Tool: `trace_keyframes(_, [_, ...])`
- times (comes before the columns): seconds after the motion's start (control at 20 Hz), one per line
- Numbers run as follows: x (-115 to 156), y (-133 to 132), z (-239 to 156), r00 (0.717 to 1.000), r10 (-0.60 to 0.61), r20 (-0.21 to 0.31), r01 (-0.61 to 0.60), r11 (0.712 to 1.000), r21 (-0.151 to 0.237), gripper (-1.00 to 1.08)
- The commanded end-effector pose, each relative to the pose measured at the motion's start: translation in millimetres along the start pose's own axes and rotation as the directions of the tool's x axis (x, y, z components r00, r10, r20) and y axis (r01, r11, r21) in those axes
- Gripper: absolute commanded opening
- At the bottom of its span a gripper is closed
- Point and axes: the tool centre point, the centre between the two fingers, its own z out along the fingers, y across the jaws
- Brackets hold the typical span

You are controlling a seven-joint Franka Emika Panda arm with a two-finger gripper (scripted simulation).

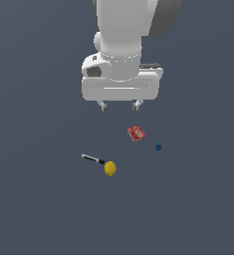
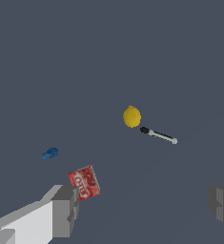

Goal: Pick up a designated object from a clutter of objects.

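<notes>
Rod [image 1: 92, 159], thin, silvery shaft with black end, lies on the tabletop [image 1: 39, 209], black tip just beside the smooth yellow ball [image 1: 110, 168]. Tool [image 1: 120, 105] hangs above, fingers apart, holding nothing. Flat red packet [image 1: 136, 133] has white unreadable lettering.

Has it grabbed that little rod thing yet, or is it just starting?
Just starting. Done: nothing visible. The rod lies on the floor, its black end near the yellow ball. In hand: nothing; the gripper hangs open above the red packet. Left: reaching the rod, gripping, lifting.
</notes>
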Motion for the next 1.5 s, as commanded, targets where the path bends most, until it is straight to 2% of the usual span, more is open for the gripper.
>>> trace_keyframes(0.0, [0.0,0.0,0.0,1.0,0.0,0.0,0.0,1.0,0.0,1.0])
trace_keyframes(0.6, [0.3,-15.4,7.4,1.0,-0.003,0.008,0.002,1.0,0.029,1.0])
trace_keyframes(1.0, [3.5,-9.3,16.4,0.999,-0.044,0.008,0.044,0.999,0.023,1.0])
trace_keyframes(1.45, [12.1,8.9,45.3,0.984,-0.176,0.012,0.176,0.984,0.01,1.0])
